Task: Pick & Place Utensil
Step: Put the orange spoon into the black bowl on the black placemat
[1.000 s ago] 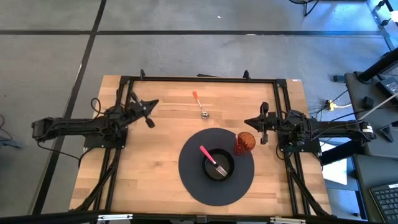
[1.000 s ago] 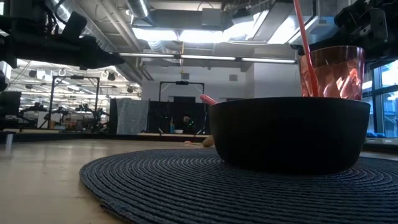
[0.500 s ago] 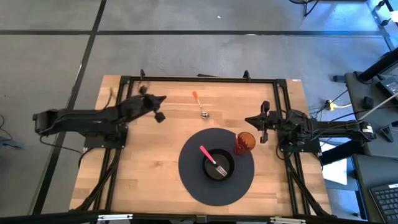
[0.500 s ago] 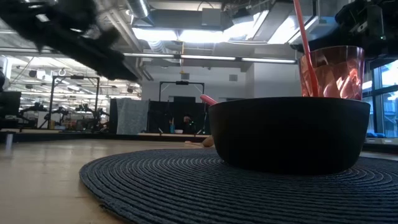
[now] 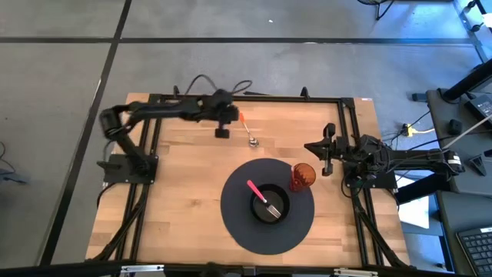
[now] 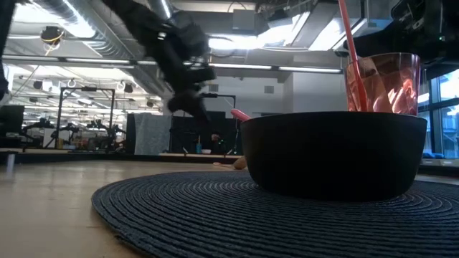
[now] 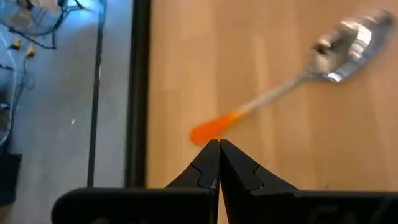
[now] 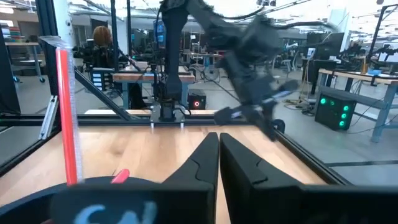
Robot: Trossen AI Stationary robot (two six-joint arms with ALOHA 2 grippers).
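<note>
A spoon with an orange handle and metal bowl (image 5: 247,129) lies flat on the wood near the table's far edge; the left wrist view shows its orange handle end (image 7: 208,131) and bowl (image 7: 349,46). My left gripper (image 5: 223,131) hovers shut just left of that handle end (image 7: 218,149). A fork with a pink handle (image 5: 261,197) rests in a black bowl (image 5: 270,204) on a round dark placemat (image 5: 267,204). A red cup (image 5: 302,176) holding a pink straw stands on the mat's right edge. My right gripper (image 5: 324,151) waits shut at the table's right (image 8: 218,140).
Black frame rails (image 5: 246,98) run along the table's far edge and both sides. Bare wood (image 5: 184,192) lies left of the placemat. In the right wrist view a person sits at a bench in the room beyond the table (image 8: 102,43).
My left arm has swung from the table's left side toward the far edge and to the right, ending beside the spoon's orange handle. The spoon, the fork, the bowl and the cup have kept their places.
</note>
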